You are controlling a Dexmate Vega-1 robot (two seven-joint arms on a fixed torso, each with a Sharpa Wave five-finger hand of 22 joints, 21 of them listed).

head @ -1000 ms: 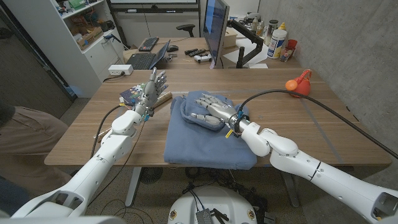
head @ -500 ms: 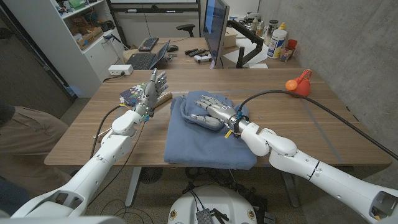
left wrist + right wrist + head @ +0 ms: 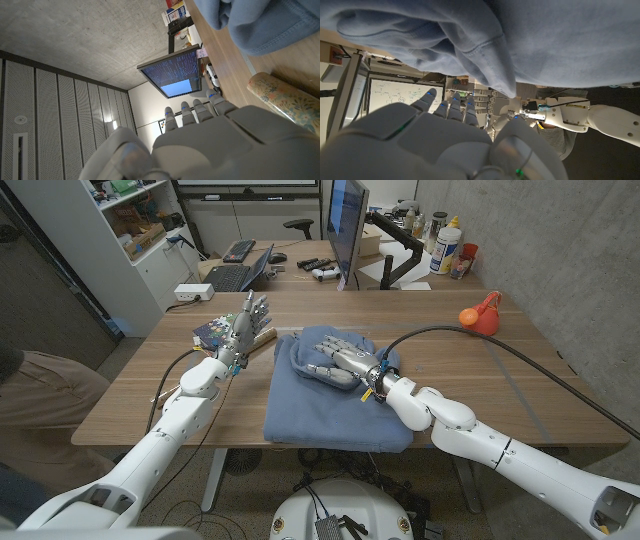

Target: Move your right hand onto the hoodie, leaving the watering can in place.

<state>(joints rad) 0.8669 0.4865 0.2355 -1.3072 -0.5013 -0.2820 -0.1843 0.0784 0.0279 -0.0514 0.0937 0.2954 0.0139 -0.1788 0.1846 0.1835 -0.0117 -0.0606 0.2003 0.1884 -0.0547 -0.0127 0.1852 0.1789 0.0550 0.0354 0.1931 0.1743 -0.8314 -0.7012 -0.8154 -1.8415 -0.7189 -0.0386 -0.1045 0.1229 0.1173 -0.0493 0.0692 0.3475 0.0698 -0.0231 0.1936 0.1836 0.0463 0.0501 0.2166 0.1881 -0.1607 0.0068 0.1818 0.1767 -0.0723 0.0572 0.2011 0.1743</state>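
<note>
A folded blue hoodie (image 3: 335, 395) lies on the wooden table's middle; its fabric (image 3: 530, 40) also shows in the right wrist view. My right hand (image 3: 338, 358) is over the hoodie's far part, palm down, fingers spread, holding nothing. The orange watering can (image 3: 480, 314) stands at the table's far right, well away from both hands. My left hand (image 3: 247, 323) stands upright at the hoodie's left, fingers apart and empty, beside a flowered roll (image 3: 285, 102). The hoodie's edge (image 3: 250, 25) shows in the left wrist view.
A patterned box (image 3: 213, 333) lies by my left hand. Behind the table stand a monitor (image 3: 347, 225), a laptop (image 3: 240, 272), bottles (image 3: 447, 245) and shelves (image 3: 140, 230). A black cable (image 3: 500, 350) runs across the table's right side. A person's leg (image 3: 40, 395) shows at left.
My right hand has stayed in the same place over the hoodie. The left hand and the watering can have not moved.
</note>
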